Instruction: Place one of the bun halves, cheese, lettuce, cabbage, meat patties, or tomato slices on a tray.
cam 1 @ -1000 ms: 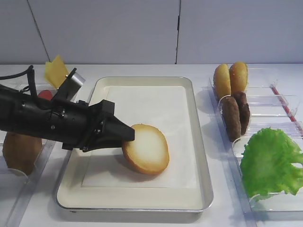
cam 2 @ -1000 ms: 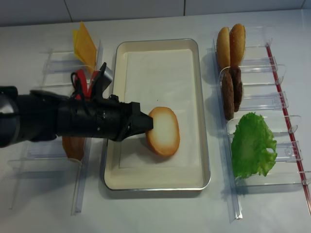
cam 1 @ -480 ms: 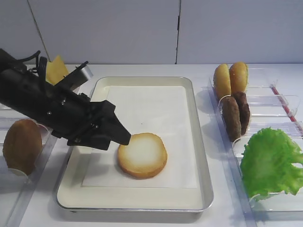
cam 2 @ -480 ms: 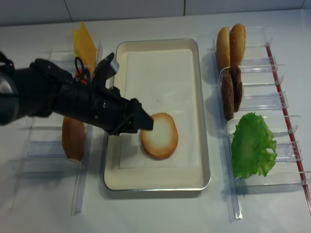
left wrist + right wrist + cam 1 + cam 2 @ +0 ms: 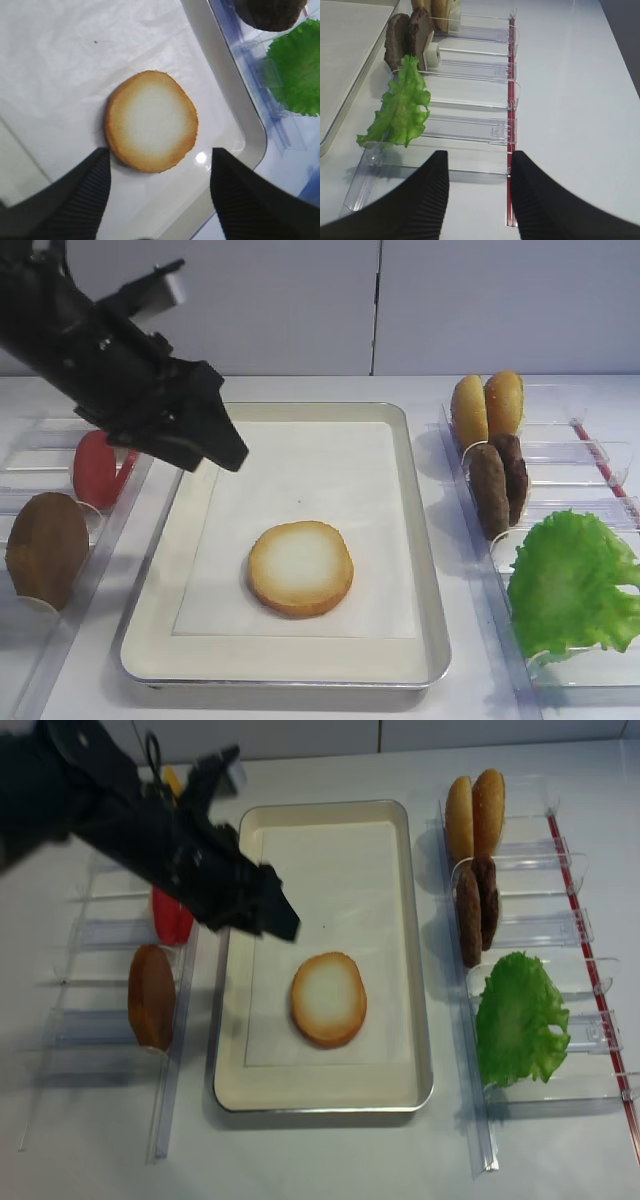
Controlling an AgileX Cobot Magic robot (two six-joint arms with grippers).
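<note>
The pale-faced bun half (image 5: 300,567) (image 5: 328,999) (image 5: 150,120) lies flat on the tray's paper liner (image 5: 300,440) (image 5: 320,850). My left gripper (image 5: 232,455) (image 5: 285,925) (image 5: 159,152) hangs open above and behind it, touching nothing. My right gripper (image 5: 479,155) is open and empty short of the right bins. The meat patties (image 5: 498,485) (image 5: 477,905) stand on edge in a right bin. Tomato slices (image 5: 95,465) (image 5: 170,915) stand in a left bin. The left arm hides most of the cheese. No cabbage is in view.
Two domed golden buns (image 5: 487,405) (image 5: 475,810) stand in the far right bin. A brown-faced bun half (image 5: 45,545) (image 5: 150,995) stands in a left bin. Clear plastic bins flank the tray on both sides.
The left gripper opened and let go of the bun half, which dropped flat onto the tray. The gripper then rose and drew back to the upper left.
</note>
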